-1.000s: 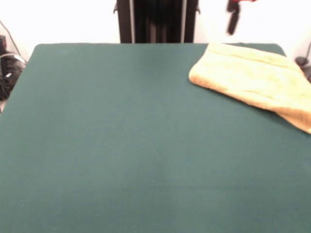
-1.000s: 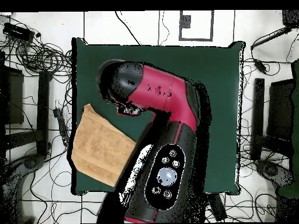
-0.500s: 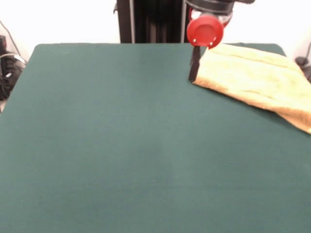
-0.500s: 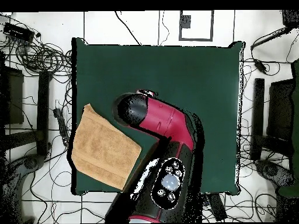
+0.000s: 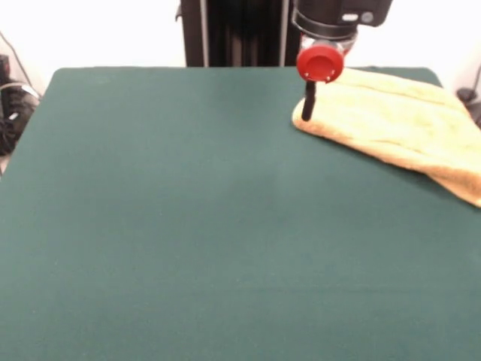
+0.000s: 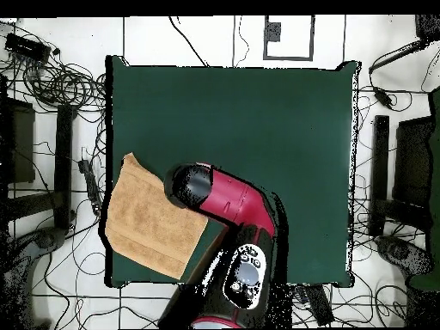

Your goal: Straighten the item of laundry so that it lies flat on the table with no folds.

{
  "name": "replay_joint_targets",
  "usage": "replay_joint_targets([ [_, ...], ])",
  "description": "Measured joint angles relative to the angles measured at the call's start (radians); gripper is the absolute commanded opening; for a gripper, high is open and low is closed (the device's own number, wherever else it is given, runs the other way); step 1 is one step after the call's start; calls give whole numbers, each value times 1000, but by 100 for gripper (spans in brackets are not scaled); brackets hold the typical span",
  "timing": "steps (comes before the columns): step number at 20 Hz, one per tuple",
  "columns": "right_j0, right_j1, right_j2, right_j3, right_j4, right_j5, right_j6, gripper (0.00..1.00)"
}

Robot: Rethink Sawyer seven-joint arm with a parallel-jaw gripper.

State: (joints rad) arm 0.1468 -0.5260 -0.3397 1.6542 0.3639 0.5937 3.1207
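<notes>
Where the table [image 5: 188, 226] meets its far right corner in the front view, the towel [image 5: 391, 124] lies slanted, one corner hanging past the right edge and another reaching inward toward the table's middle. Its surface shows soft ridges and a band stripe near the far end. The gripper [image 5: 307, 113] hangs down at that inward corner, a single dark tip at the towel's edge; whether its fingers are spread or pressed together cannot be told, since only one thin dark shape shows below a red round cap [image 5: 320, 63]. From overhead, the red and black arm [image 6: 228, 206] covers the towel's [image 6: 150, 219] inner corner. Around the table, cables [image 6: 60, 82] lie tangled on the pale floor [image 6: 198, 39], with dark stands [image 6: 378, 172] beside both side edges.
</notes>
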Motion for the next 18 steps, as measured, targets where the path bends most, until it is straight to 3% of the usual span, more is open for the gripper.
replay_joint_targets([
  [11,-44,10,69,68,0,-33,0,100],
  [18,-101,49,133,75,0,-193,0,100],
])
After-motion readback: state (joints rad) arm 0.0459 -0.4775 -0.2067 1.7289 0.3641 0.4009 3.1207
